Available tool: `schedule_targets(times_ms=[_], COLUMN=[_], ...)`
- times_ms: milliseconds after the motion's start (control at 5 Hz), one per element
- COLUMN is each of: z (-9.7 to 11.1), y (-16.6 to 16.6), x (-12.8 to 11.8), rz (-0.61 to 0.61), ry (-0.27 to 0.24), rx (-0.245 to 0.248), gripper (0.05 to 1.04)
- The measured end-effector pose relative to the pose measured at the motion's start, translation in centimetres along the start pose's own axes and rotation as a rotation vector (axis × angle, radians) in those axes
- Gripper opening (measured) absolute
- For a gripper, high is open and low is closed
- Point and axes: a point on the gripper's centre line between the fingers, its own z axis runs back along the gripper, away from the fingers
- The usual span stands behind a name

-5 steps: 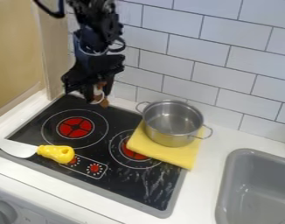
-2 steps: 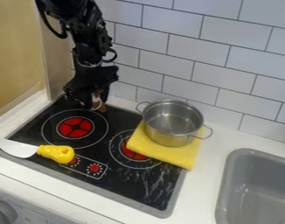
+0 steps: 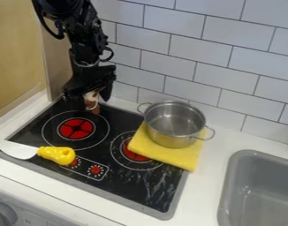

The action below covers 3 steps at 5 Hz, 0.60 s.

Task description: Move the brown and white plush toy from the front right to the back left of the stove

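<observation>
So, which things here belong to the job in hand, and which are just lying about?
In hand:
- black gripper
- small brown-and-white object, held in the gripper

Lying about:
- two-handled metal pot, on the folded yellow cloth
- yellow-handled, broad-bladed utensil, on the stovetop

glossy metal pot, matt yellow cloth, shiny plastic-looking yellow handle.

Apparently brown-and-white object
</observation>
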Motion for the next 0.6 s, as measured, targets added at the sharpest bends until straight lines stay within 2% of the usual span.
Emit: schedule_targets(times_ms=[400,600], z=[0.4,1.9], y=[0.5,0.4], x=[-0.5,-0.2], rz=[0.006,-0.002], ry=[0.007,-0.023], rx=[0.008,-0.003], gripper=[0.999,0.999])
